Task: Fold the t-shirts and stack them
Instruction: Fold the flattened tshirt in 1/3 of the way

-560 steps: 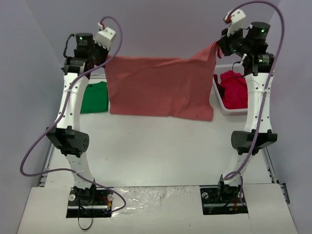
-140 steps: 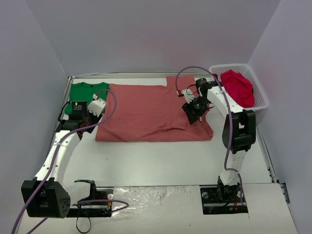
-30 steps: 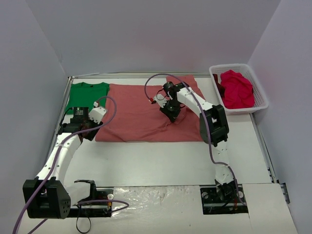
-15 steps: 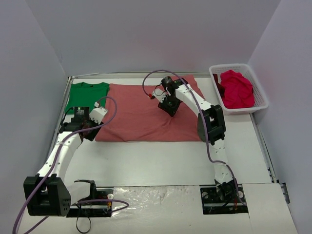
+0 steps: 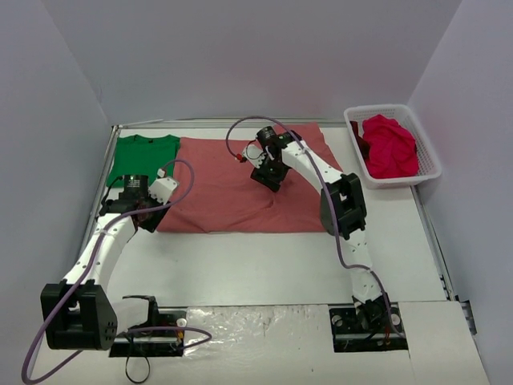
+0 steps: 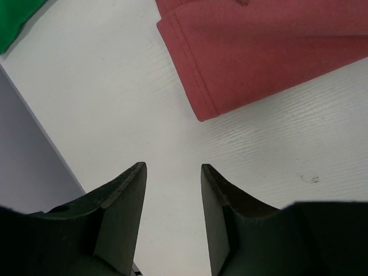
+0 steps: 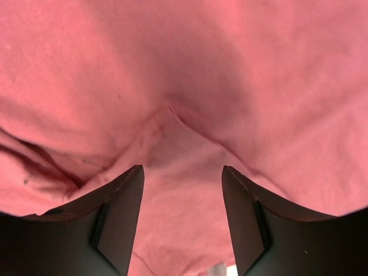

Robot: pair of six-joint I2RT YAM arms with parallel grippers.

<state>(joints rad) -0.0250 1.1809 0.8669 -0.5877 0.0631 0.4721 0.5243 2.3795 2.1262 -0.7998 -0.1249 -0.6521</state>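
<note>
White table (image 5: 264, 257) with pale grey walls all round. Look at the far middle for the pink shirt (image 5: 216, 188), lying flat and wide. Find the green shirt (image 5: 144, 154) folded at the far left, just beside the pink shirt. Spot the red shirts (image 5: 389, 148) heaped in the basket (image 5: 397, 184) at the far right.

Note the right gripper (image 5: 268, 178) low over the middle of the pink shirt, jaws about half apart and holding nothing. See only a soft crease of pink cloth under the gap in its own camera. Note the left gripper (image 5: 147, 215) by the near left corner of the pink shirt, over bare table, jaws partly apart and empty too.

Looks like the step of spreading and smoothing the pink shirt flat before folding.

To do it well:
- Lift the right gripper straight up, to avoid dragging cloth along.
- Check for a flat shirt with no bumps, and smooth out the crease if needed.
- Take the near left corner with the left gripper, pinching the whole corner at the hem.
- Use the 2 grippers together, slowly, keeping the edges lined up.
- Leave the green shirt alone for now.
</note>
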